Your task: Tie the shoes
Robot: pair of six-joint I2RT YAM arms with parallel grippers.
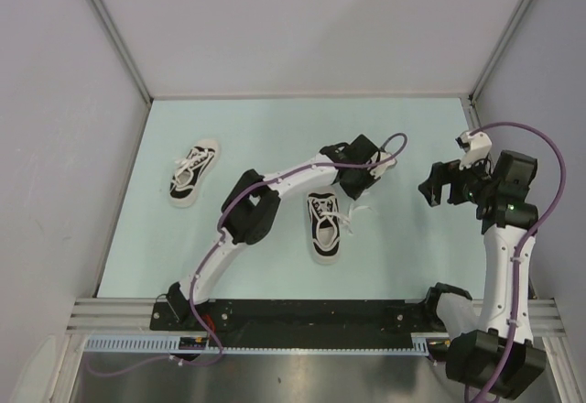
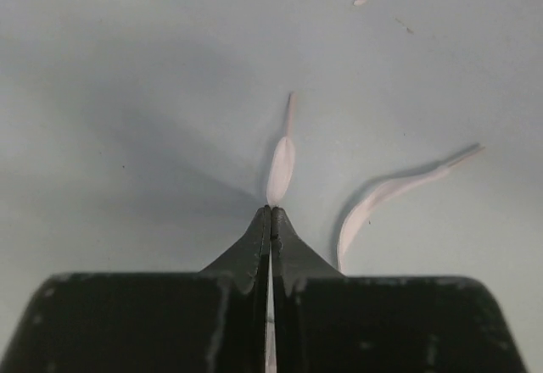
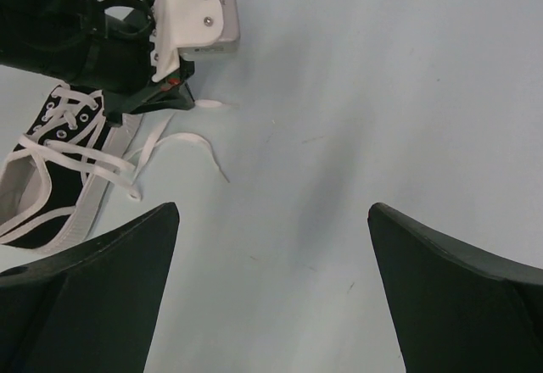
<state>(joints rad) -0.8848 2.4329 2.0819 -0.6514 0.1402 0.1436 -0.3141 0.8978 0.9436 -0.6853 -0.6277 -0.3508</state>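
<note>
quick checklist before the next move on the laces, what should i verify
1. Left gripper shut on the lace, with its end sticking out past the tips: ok.
2. Grip firm enough to pull without slipping: cannot tell.
3. Second lace loose beside the left gripper, not pinched: ok.
4. Right gripper open and holding nothing, ready to take the second lace: ok.
5. Shoe sole down, laces untied and spread to its right: ok.
6. Other shoe far to the left, apart from both arms: ok.
</note>
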